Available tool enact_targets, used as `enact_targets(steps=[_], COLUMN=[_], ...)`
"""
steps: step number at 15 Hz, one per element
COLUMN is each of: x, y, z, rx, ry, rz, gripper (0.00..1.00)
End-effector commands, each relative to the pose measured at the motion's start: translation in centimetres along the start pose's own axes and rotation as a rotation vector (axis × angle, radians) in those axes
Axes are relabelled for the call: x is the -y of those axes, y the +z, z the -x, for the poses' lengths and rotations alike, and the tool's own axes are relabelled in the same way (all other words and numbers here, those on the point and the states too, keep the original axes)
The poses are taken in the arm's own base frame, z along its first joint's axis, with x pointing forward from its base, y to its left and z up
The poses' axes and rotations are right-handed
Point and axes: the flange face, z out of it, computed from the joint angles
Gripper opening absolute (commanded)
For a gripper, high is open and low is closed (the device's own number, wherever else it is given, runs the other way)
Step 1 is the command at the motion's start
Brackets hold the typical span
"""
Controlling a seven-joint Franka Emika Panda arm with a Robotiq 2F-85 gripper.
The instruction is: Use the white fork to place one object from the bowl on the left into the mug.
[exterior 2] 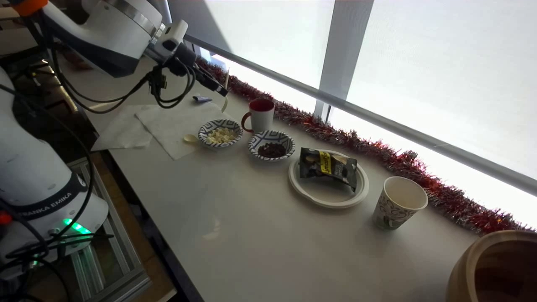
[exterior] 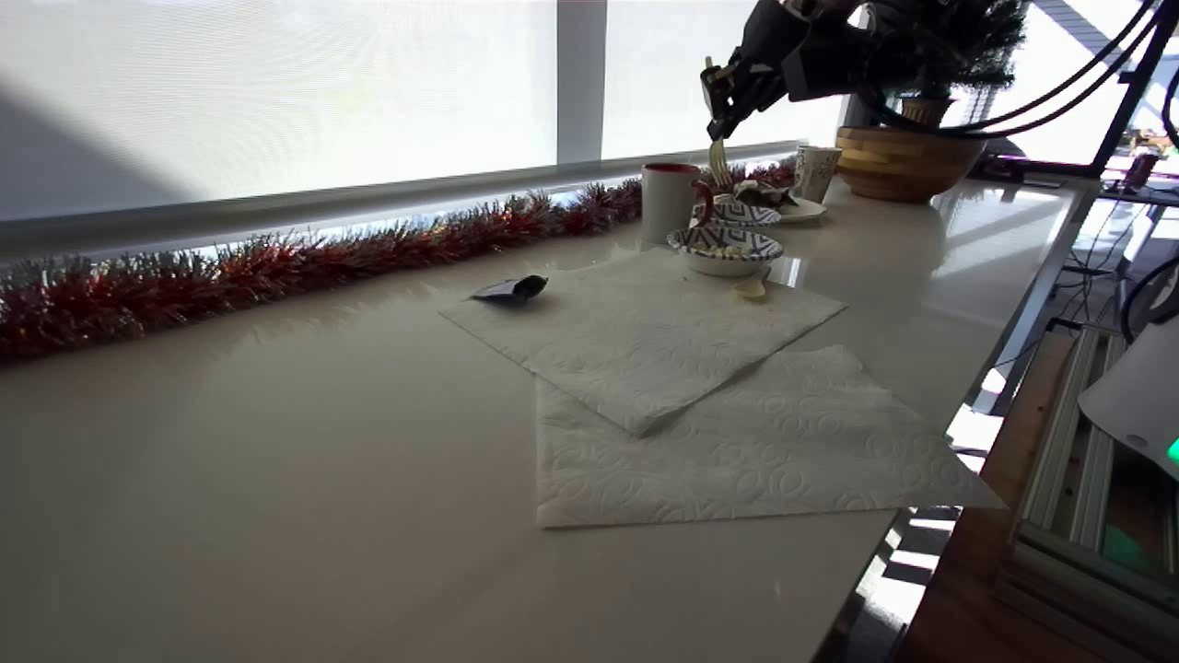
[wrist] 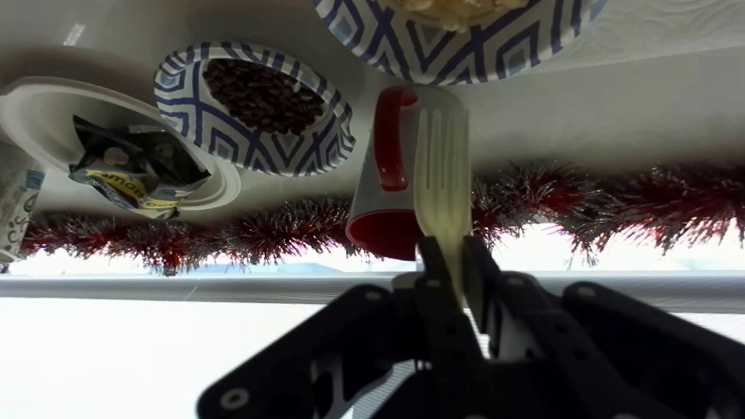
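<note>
The gripper (wrist: 450,247) pinches the fork (wrist: 444,201) by its handle, tines downward and seemingly bare, presumably to leave them free for spearing. Below the gripper, the mug (exterior 2: 263,119) stands upright, mouth up to receive; also below, the pale-filled bowl (wrist: 460,55) is likely the source.

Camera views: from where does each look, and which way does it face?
An exterior view: near the paper towels, facing the wooden bowl; shows hand, part of base.
An exterior view: near the wooden bowl, facing the paper towels; shows arm, base and hand.
Wrist view: behind the hand, facing along the white fork toward the red-handled mug; shows hand.
Both exterior views share mug and fork.
</note>
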Motion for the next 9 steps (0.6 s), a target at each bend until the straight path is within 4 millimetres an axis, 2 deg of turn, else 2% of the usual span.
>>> enact_targets(steps=[1, 5, 9], x=[-1.0, -1.7, -1.8], y=[1.2, 2.4, 3.1], z=[2.1, 4.4, 5.9], rx=[-0.013, -0.035, -0.060], ry=[0.047, 0.049, 0.043], rz=[-0.024, -0.040, -0.072], gripper=[0.03, 0.03, 0.03])
